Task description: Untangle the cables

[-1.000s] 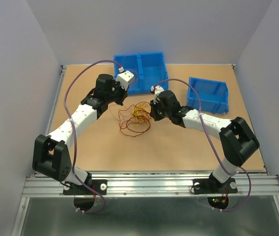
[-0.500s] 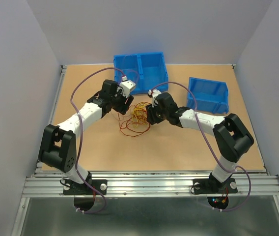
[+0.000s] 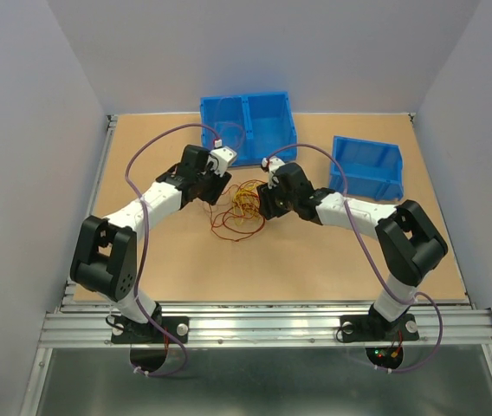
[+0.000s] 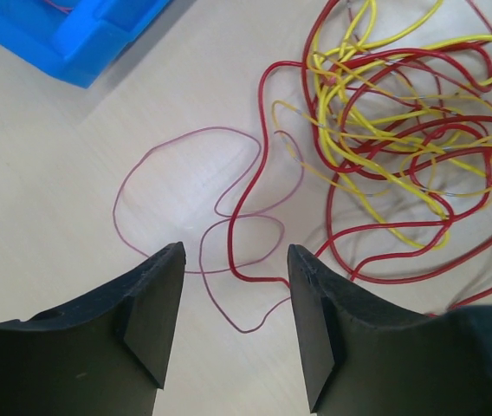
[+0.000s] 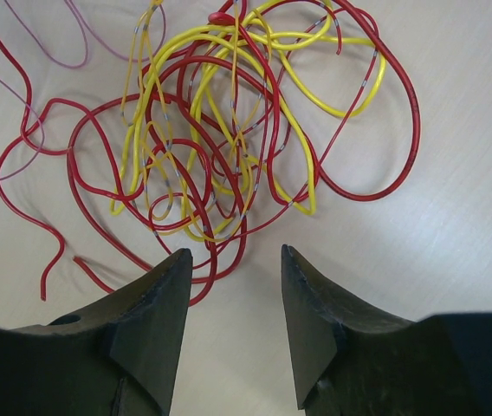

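Red-and-yellow tangled thin cables lie freed, still knotted: black left fingers and right fingers just opened.

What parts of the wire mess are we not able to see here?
- Top view: the cables are too small to tell strands apart.
- Left wrist view: the pile runs off the top and right edges; the bin is cut off at the corner.
- Right wrist view: strands leave the top and left edges; one red strand slips behind the right gripper.
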### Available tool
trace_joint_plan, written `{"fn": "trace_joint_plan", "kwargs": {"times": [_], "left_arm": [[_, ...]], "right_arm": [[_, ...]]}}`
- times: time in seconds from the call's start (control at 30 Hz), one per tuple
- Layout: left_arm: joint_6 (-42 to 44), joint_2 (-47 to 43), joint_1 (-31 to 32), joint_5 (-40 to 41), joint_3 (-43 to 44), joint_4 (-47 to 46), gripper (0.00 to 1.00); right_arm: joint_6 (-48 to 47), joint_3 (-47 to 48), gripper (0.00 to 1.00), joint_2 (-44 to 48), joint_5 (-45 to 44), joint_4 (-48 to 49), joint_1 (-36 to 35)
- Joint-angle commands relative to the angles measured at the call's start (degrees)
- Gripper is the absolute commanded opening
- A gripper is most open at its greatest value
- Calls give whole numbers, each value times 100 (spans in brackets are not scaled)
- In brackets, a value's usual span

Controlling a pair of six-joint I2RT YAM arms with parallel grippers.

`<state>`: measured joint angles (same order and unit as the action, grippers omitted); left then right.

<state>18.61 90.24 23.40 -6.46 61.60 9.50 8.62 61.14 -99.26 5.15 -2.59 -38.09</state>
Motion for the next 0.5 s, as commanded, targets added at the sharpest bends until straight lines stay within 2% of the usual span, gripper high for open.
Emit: {"fn": "trace_joint_plan", "kwargs": {"times": [0.0,0.23,0.47], "left_arm": [[64,-357,-98,496,-271,-167,64],[116,-647,-441,31,-465,-176,64],[195,-507,-512,-198,-483,-80,48]], "right_arm": [[-1,293,51,117,-84,145,-50],[-1,258,51,153,-102,145,-50],[17,258,50,162,-154,145,-50]]}}
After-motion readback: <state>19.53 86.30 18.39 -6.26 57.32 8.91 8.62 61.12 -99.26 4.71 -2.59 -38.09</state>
